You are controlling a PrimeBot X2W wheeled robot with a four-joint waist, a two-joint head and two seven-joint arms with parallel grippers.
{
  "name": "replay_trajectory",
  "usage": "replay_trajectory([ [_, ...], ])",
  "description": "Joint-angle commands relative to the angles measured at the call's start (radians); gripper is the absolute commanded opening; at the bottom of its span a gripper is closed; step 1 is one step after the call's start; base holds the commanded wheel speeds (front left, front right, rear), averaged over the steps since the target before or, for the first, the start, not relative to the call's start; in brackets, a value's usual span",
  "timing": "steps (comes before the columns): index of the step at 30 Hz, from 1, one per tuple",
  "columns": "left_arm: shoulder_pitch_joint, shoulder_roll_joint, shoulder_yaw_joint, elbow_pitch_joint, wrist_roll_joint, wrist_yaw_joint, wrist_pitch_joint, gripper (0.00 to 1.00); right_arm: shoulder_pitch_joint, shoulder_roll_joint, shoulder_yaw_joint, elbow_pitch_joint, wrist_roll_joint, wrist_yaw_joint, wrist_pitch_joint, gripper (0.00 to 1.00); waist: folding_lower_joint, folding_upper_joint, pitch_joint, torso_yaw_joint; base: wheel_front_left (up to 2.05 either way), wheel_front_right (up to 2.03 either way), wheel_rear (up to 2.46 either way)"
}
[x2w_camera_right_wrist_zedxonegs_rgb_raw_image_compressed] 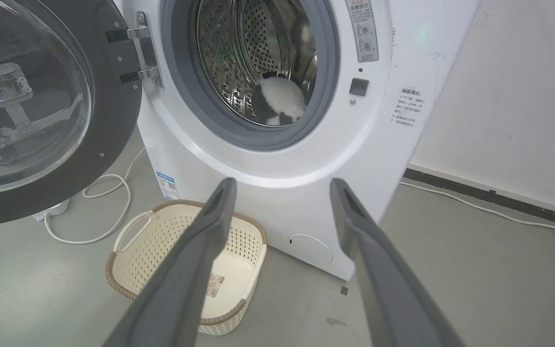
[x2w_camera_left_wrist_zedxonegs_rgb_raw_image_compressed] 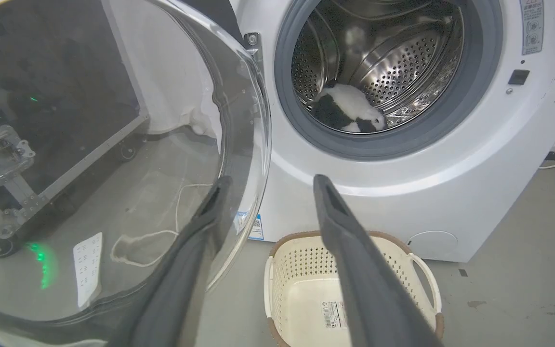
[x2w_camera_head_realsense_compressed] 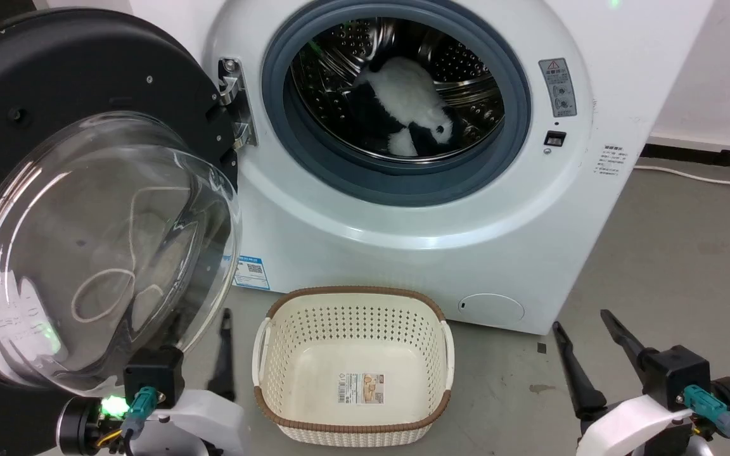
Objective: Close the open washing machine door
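- The large round washing machine door, with its glossy black rim and bulging clear glass bowl, hangs swung wide on its metal hinge, left of the drum opening. Closing looks not yet begun.
- The left gripper is spread wide and empty, low by the bowl's edge. One finger shows through the glass; I cannot tell whether it touches.
- The right gripper is also wide and empty, well apart from the machine.
- The next move probably calls for reaching behind the door and sweeping it right until it latches.
- The cream perforated plastic basket sits on the floor below the opening, likely under the swing; the black-and-white plush toy lies deep inside.
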Motion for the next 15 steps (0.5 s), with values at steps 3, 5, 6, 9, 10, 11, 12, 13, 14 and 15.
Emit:
replay_trajectory([
  [3, 0.002, 0.0, -0.004, 0.006, -0.013, 0.001, -0.011, 1.0, 0.003, 0.0, 0.003, 0.008, 0.014, 0.0, -0.011, 1.0, 0.0, 0.0, 0.0, 0.0, 0.0, 0.0, 0.0],
  [5, 0.003, 0.0, -0.006, 0.009, -0.018, 0.002, -0.016, 1.0, 0.004, 0.0, 0.004, 0.011, 0.02, 0.0, -0.015, 1.0, 0.0, 0.0, 0.0, 0.001, 0.0, 0.0, 0.0],
  [6, 0.003, 0.0, -0.007, 0.01, -0.02, 0.002, -0.018, 1.0, 0.004, 0.0, 0.005, 0.013, 0.023, 0.0, -0.017, 1.0, 0.0, 0.0, 0.0, 0.001, 0.0, 0.0, 0.0],
  [9, 0.003, 0.0, -0.013, 0.019, -0.031, 0.003, -0.028, 1.0, 0.006, 0.0, 0.008, 0.021, 0.037, 0.0, -0.028, 1.0, 0.0, 0.0, 0.0, 0.002, 0.0, 0.0, 0.0],
  [10, 0.003, 0.0, -0.014, 0.021, -0.033, 0.003, -0.03, 1.0, 0.007, 0.0, 0.009, 0.022, 0.04, 0.0, -0.03, 1.0, 0.0, 0.0, 0.0, 0.002, 0.0, 0.0, 0.0],
  [11, 0.004, 0.0, -0.017, 0.026, -0.04, 0.004, -0.037, 1.0, 0.008, 0.0, 0.012, 0.027, 0.048, 0.0, -0.036, 1.0, 0.0, 0.0, -0.001, 0.002, 0.0, 0.0, 0.0],
  [12, 0.004, 0.0, -0.02, 0.03, -0.046, 0.004, -0.043, 1.0, 0.009, 0.0, 0.014, 0.032, 0.056, 0.0, -0.042, 1.0, 0.0, 0.0, -0.001, 0.002, 0.0, 0.0, 0.0],
  [13, 0.004, 0.0, -0.021, 0.032, -0.048, 0.004, -0.045, 1.0, 0.01, 0.0, 0.015, 0.033, 0.058, 0.0, -0.044, 1.0, 0.0, 0.0, -0.001, 0.003, 0.0, 0.0, 0.0],
  [14, 0.004, 0.0, -0.022, 0.033, -0.05, 0.004, -0.047, 1.0, 0.01, 0.0, 0.015, 0.035, 0.061, 0.0, -0.046, 1.0, 0.0, 0.0, -0.001, 0.003, 0.0, 0.0, 0.0],
  [15, 0.005, 0.0, -0.023, 0.035, -0.052, 0.004, -0.049, 1.0, 0.011, 0.0, 0.016, 0.036, 0.063, 0.0, -0.048, 1.0, 0.0, 0.0, -0.001, 0.003, 0.0, 0.0, 0.0],
])
